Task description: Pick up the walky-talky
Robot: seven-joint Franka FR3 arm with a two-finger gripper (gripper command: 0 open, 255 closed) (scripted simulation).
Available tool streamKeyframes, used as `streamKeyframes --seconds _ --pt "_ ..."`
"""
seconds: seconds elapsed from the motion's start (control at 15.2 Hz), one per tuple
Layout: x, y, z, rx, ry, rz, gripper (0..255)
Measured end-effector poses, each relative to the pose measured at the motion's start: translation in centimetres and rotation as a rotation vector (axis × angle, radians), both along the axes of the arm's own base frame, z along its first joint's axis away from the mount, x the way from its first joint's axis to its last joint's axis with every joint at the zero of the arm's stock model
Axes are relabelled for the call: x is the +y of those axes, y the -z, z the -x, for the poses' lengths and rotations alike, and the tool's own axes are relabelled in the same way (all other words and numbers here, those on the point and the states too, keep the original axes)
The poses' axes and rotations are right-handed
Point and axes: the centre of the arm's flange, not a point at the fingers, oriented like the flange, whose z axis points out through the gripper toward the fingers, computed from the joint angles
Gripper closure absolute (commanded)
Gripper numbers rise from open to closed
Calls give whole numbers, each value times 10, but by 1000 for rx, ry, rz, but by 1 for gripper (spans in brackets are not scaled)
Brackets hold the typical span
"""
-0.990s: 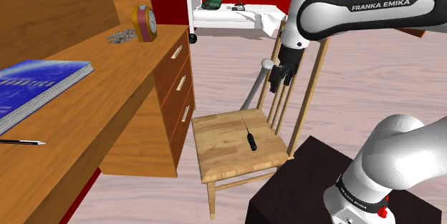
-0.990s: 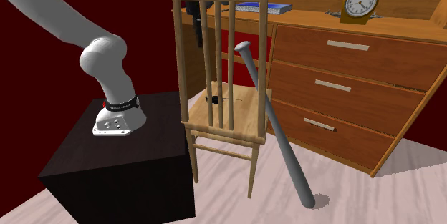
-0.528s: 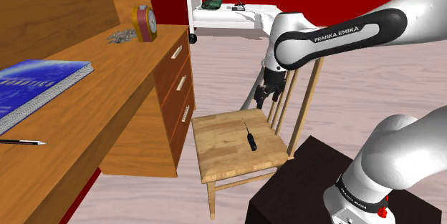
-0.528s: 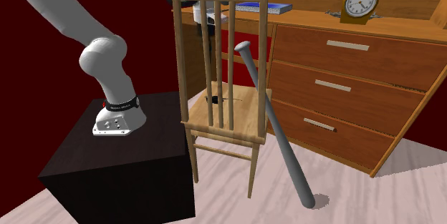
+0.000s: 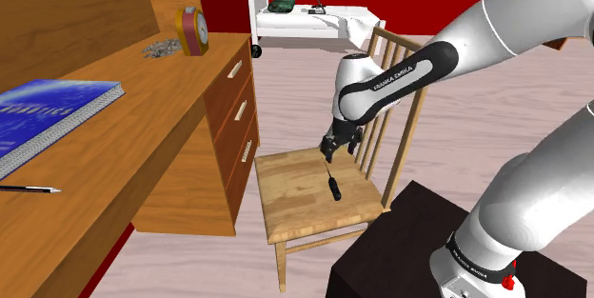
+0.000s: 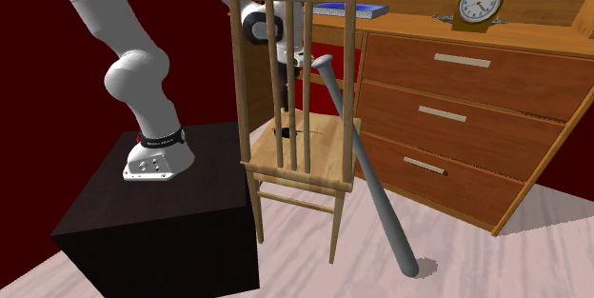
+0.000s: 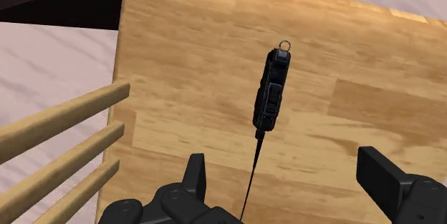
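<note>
Gripper (image 5: 328, 151) lowered since earlier frames, now just above chair seat (image 5: 290, 196). Fingers (image 7: 193, 172) wide apart, gripping nothing. Walky-talky (image 5: 333, 188) flat on seat, at 6 o'clock of gripper in shoulder view, untouched, antenna end toward gripper. Bat (image 6: 373, 187) leaning on chair. Desk (image 5: 143, 134) at 9 o'clock of chair; bed (image 5: 314, 22) at 12.

The white Franka arm with dark joints (image 5: 495, 29) arches over, elbow high, its all-black two-finger tool (image 5: 328, 152) pointing downward, fingers (image 7: 195, 172) spread wide apart.
</note>
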Motion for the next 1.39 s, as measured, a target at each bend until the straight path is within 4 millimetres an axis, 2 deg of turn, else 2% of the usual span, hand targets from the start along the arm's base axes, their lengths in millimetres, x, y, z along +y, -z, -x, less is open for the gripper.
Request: streamKeyframes --seconds 0.2,0.4,0.99,1.06,1.39 --pt "-1 39 -11 14 44 9 0" --pt "6 75 -25 29 88 17 0" --pt "5 128 -30 35 107 21 0" --pt "4 129 -30 34 107 21 255" --pt "4 131 -31 34 107 21 255"
